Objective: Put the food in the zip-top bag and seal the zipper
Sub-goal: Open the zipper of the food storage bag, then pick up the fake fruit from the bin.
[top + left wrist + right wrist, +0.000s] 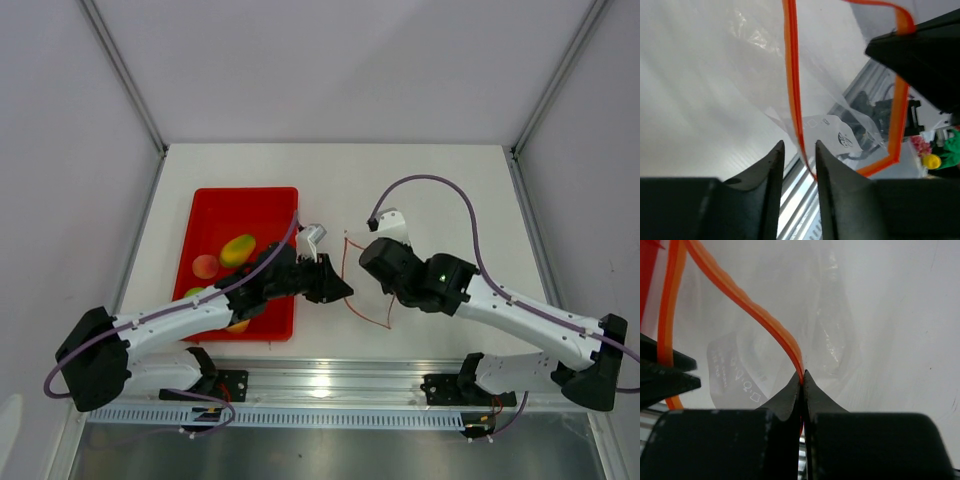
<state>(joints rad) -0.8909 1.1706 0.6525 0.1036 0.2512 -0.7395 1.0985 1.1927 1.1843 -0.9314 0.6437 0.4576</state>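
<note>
While the bag hangs between both arms, stage: we judge this to be mouth-opening, with no loading done yet.
Zip-top bag (368, 290): clear film held up over the table (440, 180), just right of the red tray (245, 190), between the two wrists. It is floppy, so we think it needs a hold on each lip to keep a gap.
Zipper (791, 75): unsealed. In the left wrist view the orange-red strip runs as an open loop, its two lips apart.
Right gripper (802, 375): jaws fully together, pinching one lip of the zipper at the very tips. We read this as the anchor that keeps that lip lifted.
Left gripper (798, 146): jaws parted by a narrow gap, with the other lip threading between them and no firm pinch on it. We cannot tell whether the strip touches a finger.
Food (237, 250): none in the bag. A yellow one, the peach-pink fruit (205, 266) and the green apple (194, 293) lie in the red tray, and another piece is partly hidden under the left arm.
Layout reasoning: the tray sits on the left arm's side, so we expect the left to fetch while the right holds the mouth.
Risk: with one lip pinned only, the mouth may sag shut.
</note>
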